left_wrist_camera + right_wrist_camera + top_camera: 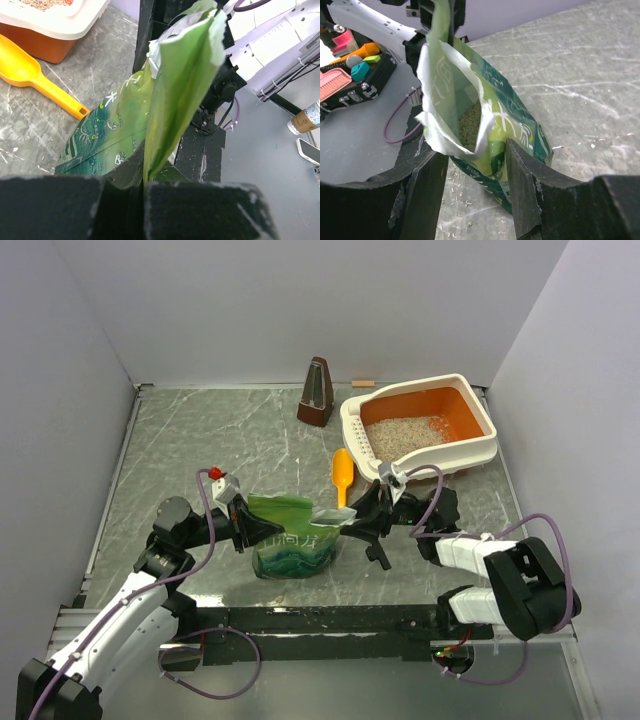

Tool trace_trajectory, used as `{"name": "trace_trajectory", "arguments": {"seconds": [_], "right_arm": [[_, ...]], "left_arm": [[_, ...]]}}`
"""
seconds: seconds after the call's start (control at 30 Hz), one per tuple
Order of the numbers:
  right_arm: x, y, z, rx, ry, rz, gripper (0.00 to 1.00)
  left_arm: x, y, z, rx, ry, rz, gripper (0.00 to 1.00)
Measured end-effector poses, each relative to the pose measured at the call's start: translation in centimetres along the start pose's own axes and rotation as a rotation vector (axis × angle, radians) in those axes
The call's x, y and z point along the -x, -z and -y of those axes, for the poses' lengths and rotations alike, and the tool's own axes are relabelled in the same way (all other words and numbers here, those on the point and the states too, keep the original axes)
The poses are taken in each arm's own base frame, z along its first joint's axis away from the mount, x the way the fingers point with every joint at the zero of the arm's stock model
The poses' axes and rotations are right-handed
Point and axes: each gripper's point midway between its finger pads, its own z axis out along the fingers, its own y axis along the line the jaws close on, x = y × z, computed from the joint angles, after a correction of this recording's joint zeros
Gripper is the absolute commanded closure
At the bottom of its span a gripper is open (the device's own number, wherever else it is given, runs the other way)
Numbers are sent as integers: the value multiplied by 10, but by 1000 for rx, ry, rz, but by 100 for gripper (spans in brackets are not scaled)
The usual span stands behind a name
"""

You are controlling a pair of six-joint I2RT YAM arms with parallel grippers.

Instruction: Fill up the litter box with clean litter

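Midway along the marbled grey table [200,445], your left gripper [266,532] is pinching tight on one creased edge of the crinkly green bag [293,545], which is standing upright. Your right gripper [472,162] is straddling the bag's gaping mouth, jaws apart (whether they are pressing it, you cannot tell). Pale, gritty clean litter [403,434] is lying in the rounded, orange-lined litter box [482,448] at the far right, with a smooth yellow scoop [342,476] lying between box and bag.

Soft even light (near pincers blurred)
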Motion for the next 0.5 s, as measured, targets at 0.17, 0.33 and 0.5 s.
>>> {"name": "trace_trajectory", "arguments": {"seconds": [0.17, 0.33, 0.5], "right_arm": [[5, -3, -7, 25, 25, 3, 44], [8, -7, -13, 52, 39, 2, 48], [13, -11, -18, 77, 56, 2, 72]], "left_arm": [[-1, 0, 1, -5, 1, -3, 99], [-1, 0, 1, -7, 0, -3, 99], [-1, 0, 1, -7, 1, -3, 99]]}}
